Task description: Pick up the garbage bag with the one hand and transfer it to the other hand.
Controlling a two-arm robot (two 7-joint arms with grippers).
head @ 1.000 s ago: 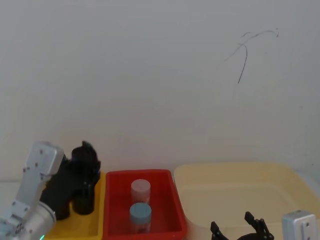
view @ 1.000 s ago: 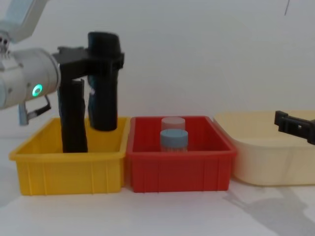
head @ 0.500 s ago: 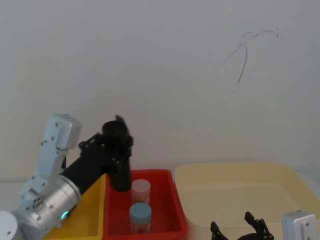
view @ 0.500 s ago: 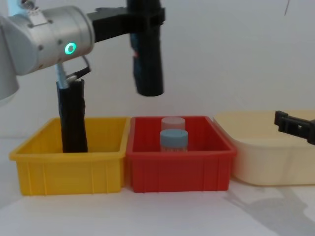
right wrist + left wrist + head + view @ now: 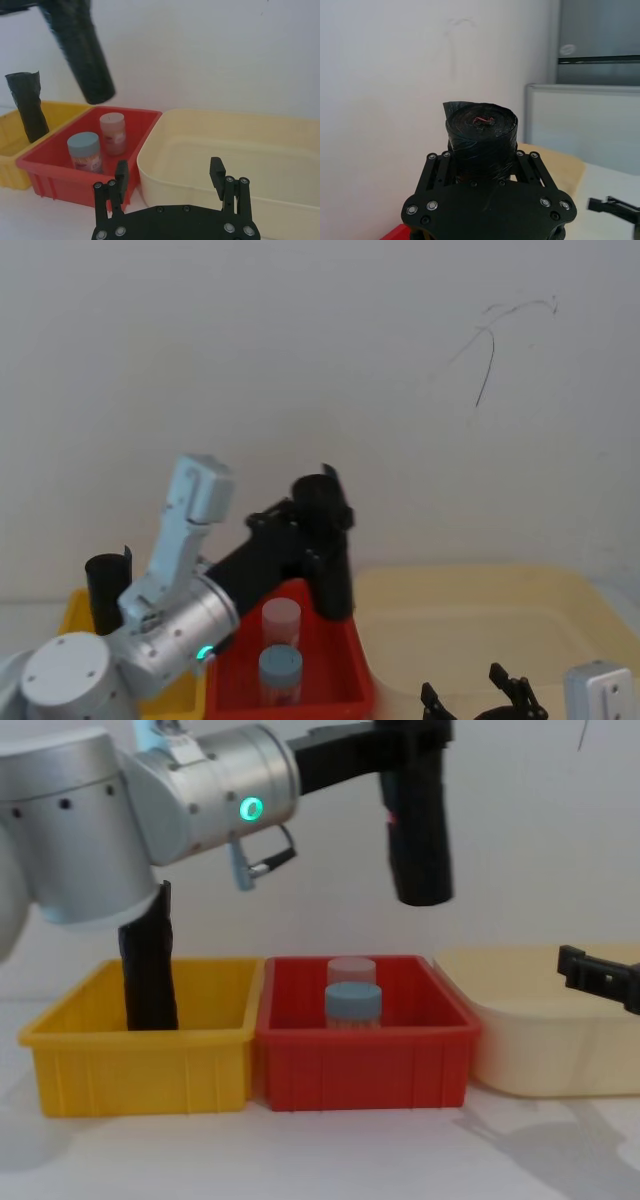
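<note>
Left gripper (image 5: 412,738) is clamped on the bag (image 5: 420,840) near its top, most of the roll hanging below the gripper, red bin (image 5: 360,1060) underneath. Right gripper (image 5: 169,169) sits low, spread wide, well apart. Danger: that high hold lets the roll swing, slip, drop onto the jars (image 5: 352,1000).

garbage bag (image 5: 421,840) raised, carried rightward

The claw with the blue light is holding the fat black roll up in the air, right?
No, its light is green, not blue; the chest view shows it. The left claw with the green light holds the fat black roll up in the air. The right claw is open, empty.
</note>
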